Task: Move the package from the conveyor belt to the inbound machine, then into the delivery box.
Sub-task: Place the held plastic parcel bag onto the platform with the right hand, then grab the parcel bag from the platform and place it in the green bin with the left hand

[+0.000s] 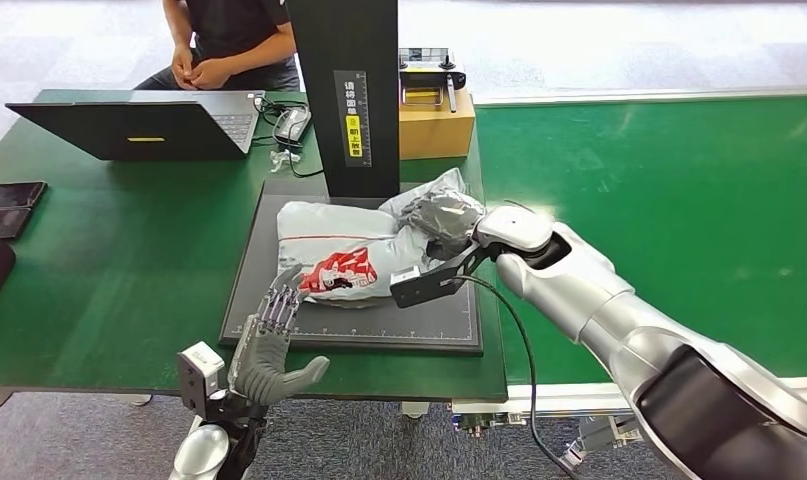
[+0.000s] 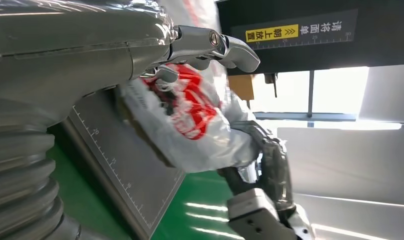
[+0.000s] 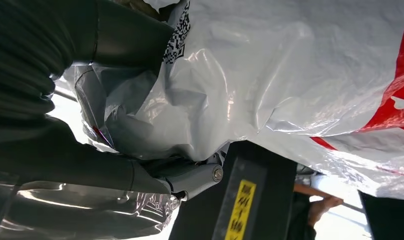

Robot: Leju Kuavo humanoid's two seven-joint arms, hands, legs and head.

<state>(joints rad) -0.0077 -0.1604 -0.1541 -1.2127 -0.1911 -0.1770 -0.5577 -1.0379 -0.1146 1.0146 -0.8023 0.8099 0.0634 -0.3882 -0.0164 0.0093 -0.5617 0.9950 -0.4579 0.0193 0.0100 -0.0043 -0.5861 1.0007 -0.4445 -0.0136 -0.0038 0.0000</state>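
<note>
- The package (image 1: 344, 250), a soft grey bag with red marks, lies on the dark scale plate (image 1: 279, 310) of the inbound machine (image 1: 344, 90).
- The plate sits on the green surface (image 1: 109, 250), near its front edge and close to its right edge.
- The right hand (image 1: 444, 225) grips the crumpled right end of the package. In the right wrist view its fingers (image 3: 114, 172) wrap around the bag's folds.
- The left hand (image 1: 269, 345) is open and holds nothing. It stands by the front edge of the plate, just beside the package's near corner, with the fingers spread and pointing up.
- The machine's black post stands at the back of the plate, with a yellow label on it.
- A brown box (image 1: 436, 120) sits behind the post.
- An open laptop (image 1: 139, 125) is at the back left part of the surface.
- A person (image 1: 229, 45) sits behind the laptop with hands together.
- The green conveyor belt (image 1: 659, 190) runs on the right side.
</note>
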